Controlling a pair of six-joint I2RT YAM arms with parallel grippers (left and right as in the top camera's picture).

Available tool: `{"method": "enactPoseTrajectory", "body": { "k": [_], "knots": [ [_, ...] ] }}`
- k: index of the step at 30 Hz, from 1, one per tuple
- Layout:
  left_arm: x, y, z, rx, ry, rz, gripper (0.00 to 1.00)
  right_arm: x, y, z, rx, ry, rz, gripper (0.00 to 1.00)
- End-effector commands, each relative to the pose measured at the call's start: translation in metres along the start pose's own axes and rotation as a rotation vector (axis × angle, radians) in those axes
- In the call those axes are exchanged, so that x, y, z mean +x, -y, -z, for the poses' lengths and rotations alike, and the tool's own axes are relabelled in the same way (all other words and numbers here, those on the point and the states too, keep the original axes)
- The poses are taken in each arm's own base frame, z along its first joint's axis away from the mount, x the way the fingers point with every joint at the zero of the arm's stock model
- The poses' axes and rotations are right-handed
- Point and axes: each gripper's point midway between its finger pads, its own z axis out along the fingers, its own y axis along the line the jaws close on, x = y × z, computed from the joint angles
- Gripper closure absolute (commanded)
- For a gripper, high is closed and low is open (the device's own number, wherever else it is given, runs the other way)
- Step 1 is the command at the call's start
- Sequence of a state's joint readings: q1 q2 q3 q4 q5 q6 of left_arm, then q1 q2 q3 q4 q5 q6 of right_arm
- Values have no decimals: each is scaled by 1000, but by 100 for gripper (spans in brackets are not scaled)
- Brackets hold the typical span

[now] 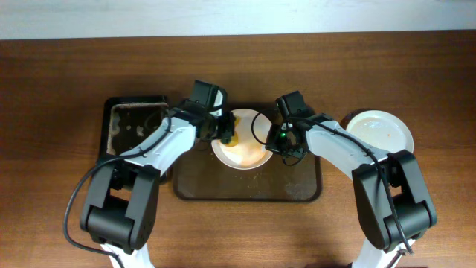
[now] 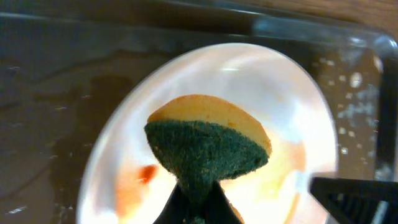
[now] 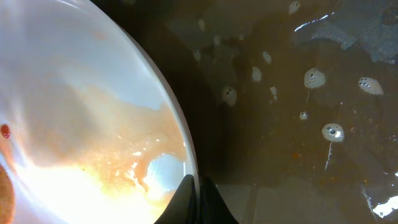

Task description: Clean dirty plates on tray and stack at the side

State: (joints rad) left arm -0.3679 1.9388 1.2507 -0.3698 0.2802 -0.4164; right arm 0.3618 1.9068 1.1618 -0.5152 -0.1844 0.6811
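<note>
One plate (image 1: 249, 155): orange-smeared, rim clamped by the right gripper (image 3: 196, 193).
Left gripper (image 2: 196, 199): clamped on the sponge (image 2: 205, 146).
Risk: plate could be tipped off the tray (image 1: 245, 190) by hard scrubbing.

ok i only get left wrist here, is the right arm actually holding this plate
Observer: Yes. The right gripper is pinched shut on the plate at its rim, on the side away from the sponge.
Operator: any plate set off to the side
Observer: A white plate lies on the table, right of the brown tray and off it. I cannot tell if others lie under it.
Operator: and where's the sponge's tray
Observer: The small black tray stands just left of the brown tray.
</note>
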Motion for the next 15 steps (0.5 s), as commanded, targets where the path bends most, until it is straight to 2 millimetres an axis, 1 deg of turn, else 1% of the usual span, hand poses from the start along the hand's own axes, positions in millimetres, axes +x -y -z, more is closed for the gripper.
{"method": "enactPoseTrajectory", "body": {
  "k": [1,4,6,10,12,13,14,15],
  "knots": [
    [6,31,0,71,4,-37,100,4,3,-3,21,-18,-6,96],
    [9,39,-7,85,1,-1,100,4,3,-3,21,-18,-6,96],
    [16,41,-16,86,-22,39,100,4,3,-3,21,-18,-5,96],
    [36,55,-37,174,-106,65,100,4,3,-3,21,-17,-6,96],
    [42,52,-45,163,-123,83,100,4,3,-3,20,-17,-6,96],
    [42,47,-49,142,-121,85,100,4,3,-3,20,-17,-6,96],
    [41,42,-50,116,-107,79,100,4,3,-3,20,-17,-6,96],
    [35,32,-51,66,-77,56,100,4,3,-3,20,-17,-6,96]
  ]
}}
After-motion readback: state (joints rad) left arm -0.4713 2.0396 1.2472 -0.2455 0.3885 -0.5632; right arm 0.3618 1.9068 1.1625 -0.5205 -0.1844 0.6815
